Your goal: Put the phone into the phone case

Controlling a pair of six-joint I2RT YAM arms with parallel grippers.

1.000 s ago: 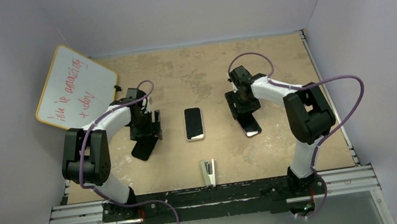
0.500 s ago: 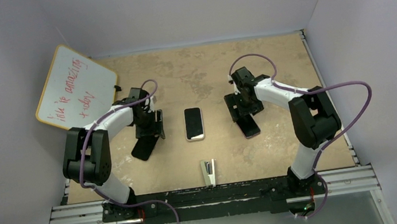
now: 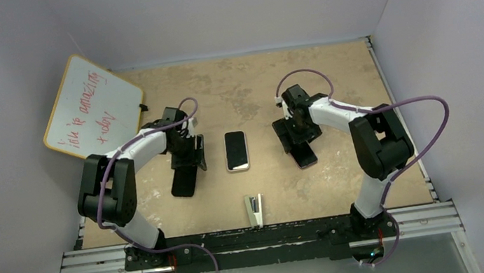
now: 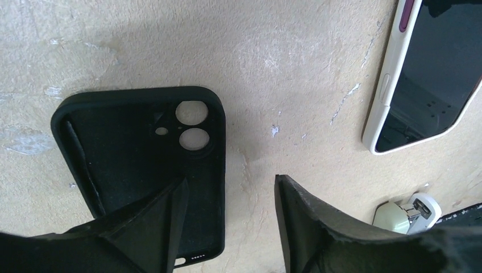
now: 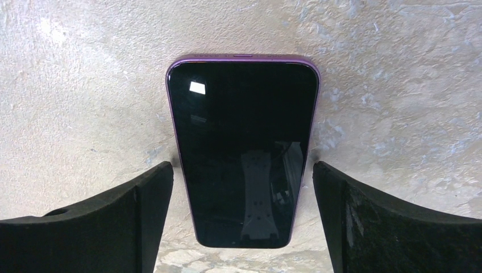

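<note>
Lining up on phone and case, nothing gripped yet.

Top view: shows right gripper (image 3: 297, 133) low over purple phone (image 3: 306, 155), right of centre, and left gripper (image 3: 188, 155) over black case (image 3: 184, 183), left of centre; puts second phone (image 3: 236, 150) between them, apart from both. Left wrist: finds jaws well open and empty, one finger above case's near end, the other over bare table (image 4: 295, 68); case lying hollow side up. Right wrist: finds jaws spread wide, holding nothing, straddling phone's long edges; phone flat, screen up. Best to close squarely on both long edges near mid-length, lift level, and pin case before pressing in; glossy edges probably slippery.
</note>
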